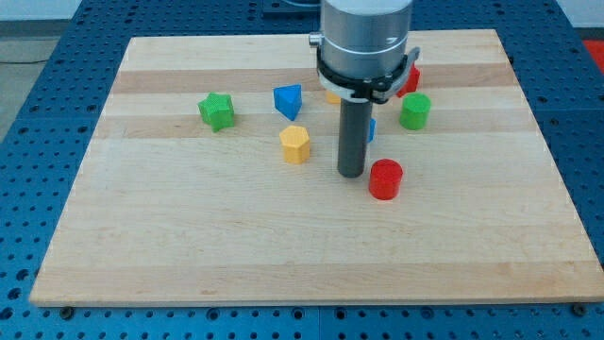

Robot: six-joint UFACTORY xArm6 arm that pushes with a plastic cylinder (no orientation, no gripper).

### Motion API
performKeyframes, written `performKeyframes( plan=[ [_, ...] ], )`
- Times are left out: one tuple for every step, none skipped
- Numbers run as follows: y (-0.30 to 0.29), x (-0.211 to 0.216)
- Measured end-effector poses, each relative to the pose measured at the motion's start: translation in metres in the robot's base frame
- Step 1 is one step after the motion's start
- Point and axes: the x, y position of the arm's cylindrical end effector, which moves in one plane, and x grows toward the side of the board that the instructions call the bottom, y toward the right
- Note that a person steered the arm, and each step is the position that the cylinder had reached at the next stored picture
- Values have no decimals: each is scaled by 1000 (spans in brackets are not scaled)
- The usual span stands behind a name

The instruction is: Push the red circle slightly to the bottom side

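**Tip moving beside the red circle**

The wooden board (189,246) fills the view, and the arm's grey housing (366,38) hangs over its upper middle. Down comes the dark rod, my tip (352,174) close to the wood with nothing gripped, no jaws here at all. Just to its right and a touch lower sits the red circle (385,179), a short bright cylinder standing upright, very close to the tip; contact I cannot tell. Left of the tip, the yellow block (295,144).
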Motion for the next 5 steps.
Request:
performKeyframes(
  plan=[
    [29,-6],
    [37,-5],
    [42,6],
    [42,29],
    [43,36]
  ],
)
